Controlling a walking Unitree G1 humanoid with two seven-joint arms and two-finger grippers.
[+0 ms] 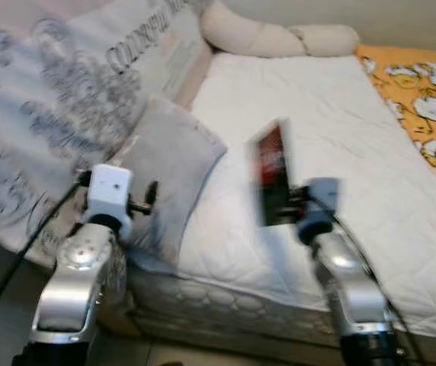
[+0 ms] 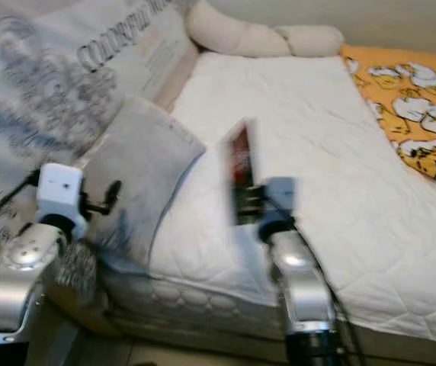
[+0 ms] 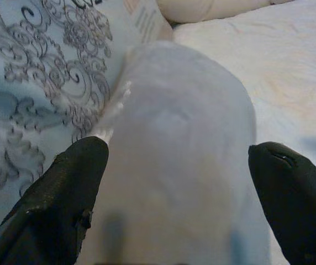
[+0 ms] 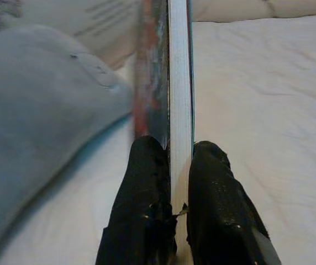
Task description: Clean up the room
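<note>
The right gripper [image 4: 172, 165] holds a thin book with a dark red-and-black cover and white page edges [image 1: 273, 171], its two black fingers [image 4: 144, 187] pressed against the covers at the near end. The book stands upright on edge above the near part of the white quilted mattress [image 1: 332, 130], roughly at the middle of the bed's near side, and looks blurred in the head views.

To its left lies a plain grey rectangular pillow [image 1: 174, 164], tilted against a large pale duvet printed with grey scrollwork and lettering [image 1: 43, 99] that fills the left of the scene. The left gripper [image 3: 177, 165] hovers at the near end of the grey pillow with its fingers [image 3: 69, 187] spread wide, one on each side of the pillow; whether they touch it cannot be told.

At the far end of the mattress a long cream bolster cushion [image 1: 279, 34] lies across the head of the bed. On the far right, an orange sheet with white cartoon figures [image 1: 424, 95] covers the mattress edge.
</note>
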